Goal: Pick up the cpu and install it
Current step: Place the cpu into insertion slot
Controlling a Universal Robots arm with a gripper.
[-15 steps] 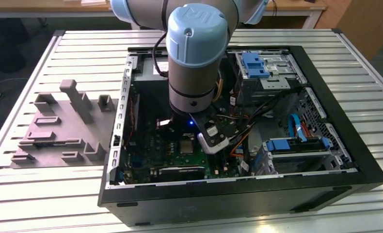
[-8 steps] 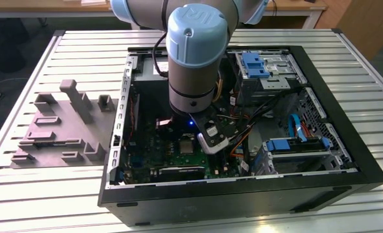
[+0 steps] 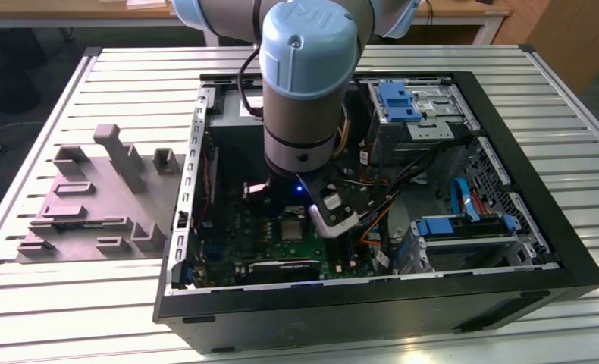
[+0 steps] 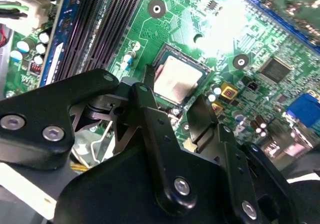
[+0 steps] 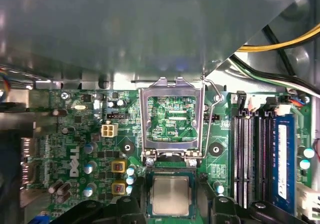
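Straddling the socket, the gripper (image 4: 175, 98) hangs low over the motherboard (image 4: 200, 29) with its black fingers (image 4: 147, 114) parted, one on each side of the cpu (image 4: 177, 78). As far as I can judge they stand just clear of its edges, so the claw looks released, grasping nothing. In both wrist views the cpu lies silvery side up inside the socket recess, just beside the hinge of the raised retention frame (image 5: 145, 119). In the exterior view the socket sits at about eight o'clock from the middle of the computer case (image 3: 381, 296).

Seating well here means the chip lies flat and square, with no corner riding on the socket wall and the fingers not dragging it sideways.

The spot is crowded. Small capacitors (image 5: 130, 171) stand near one finger, memory slots (image 5: 250, 154) run along the other side, and yellow and black cables (image 5: 280, 44) hang beyond the frame. A grey fixture plate (image 3: 77, 220) lies at nine o'clock of the case, well apart
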